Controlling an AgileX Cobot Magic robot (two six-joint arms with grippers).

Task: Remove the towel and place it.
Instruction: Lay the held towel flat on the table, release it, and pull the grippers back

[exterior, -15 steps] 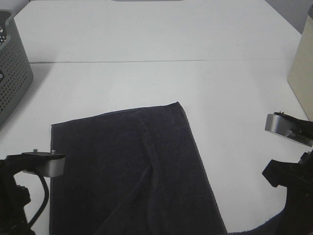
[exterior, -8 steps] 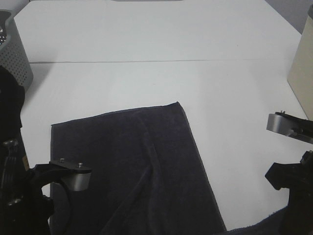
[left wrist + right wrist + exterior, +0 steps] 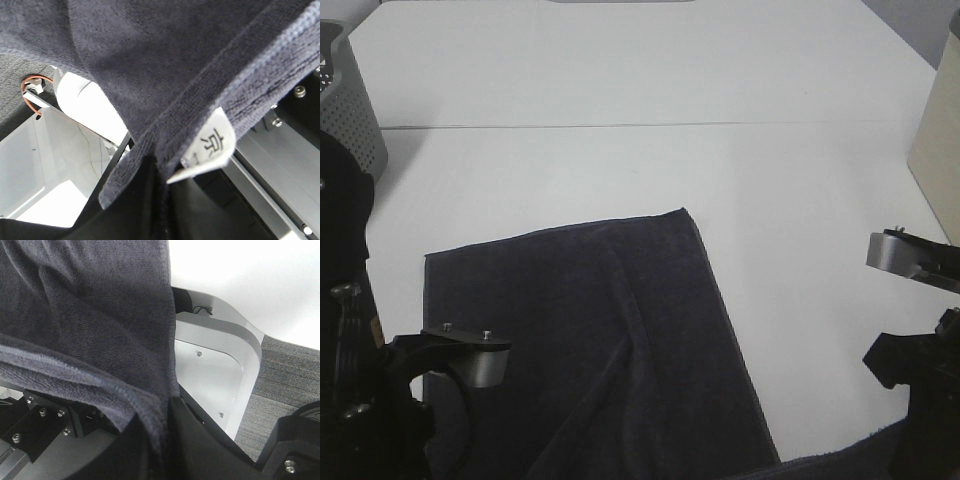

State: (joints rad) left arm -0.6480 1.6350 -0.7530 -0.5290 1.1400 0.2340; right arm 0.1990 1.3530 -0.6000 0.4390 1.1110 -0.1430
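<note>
Table (image 3: 620,80): towel (image 3: 590,330) lies flat from mid-table to the near edge, left of centre, and its near end runs off that edge. Left gripper (image 3: 145,210) and right gripper (image 3: 165,440) each look pinched nearly closed on a near corner, probably to keep the cloth spread flat. White label (image 3: 210,147) sits at the left corner's hem.

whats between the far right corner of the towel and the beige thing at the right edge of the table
Nothing: in the exterior high view only bare white table lies between the towel and the beige thing.
</note>
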